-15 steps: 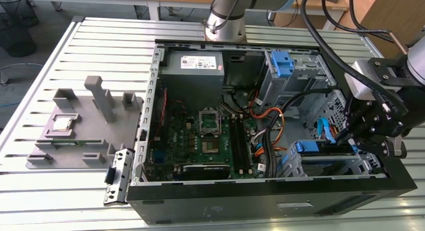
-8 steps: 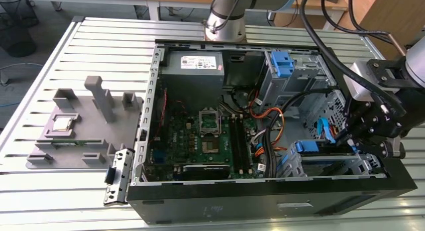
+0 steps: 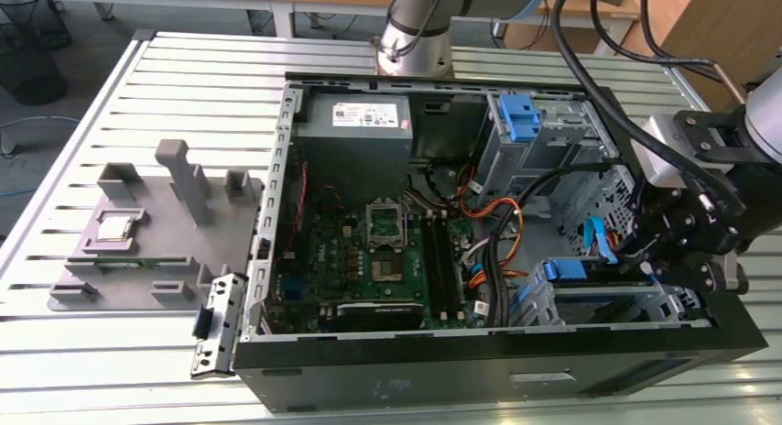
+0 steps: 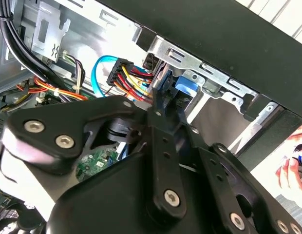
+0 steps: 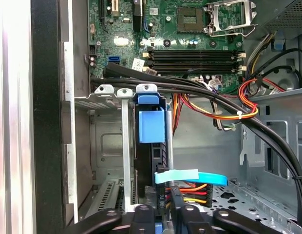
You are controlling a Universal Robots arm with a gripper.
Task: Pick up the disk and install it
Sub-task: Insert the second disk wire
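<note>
Gripper is right down at the drive cage on the exterior view's right side of the computer case. Its fingers are nearly together. The disk sits upright in the cage slot, blue bracket on top. To its left is the motherboard.

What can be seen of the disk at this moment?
The disk stands on edge in a slot of the metal drive cage at the case's front corner. Its blue plastic bracket tab faces out, above a dark edge. A cable connector sits at its end. In the exterior view, the gripper hangs close above the blue bracket.
</note>
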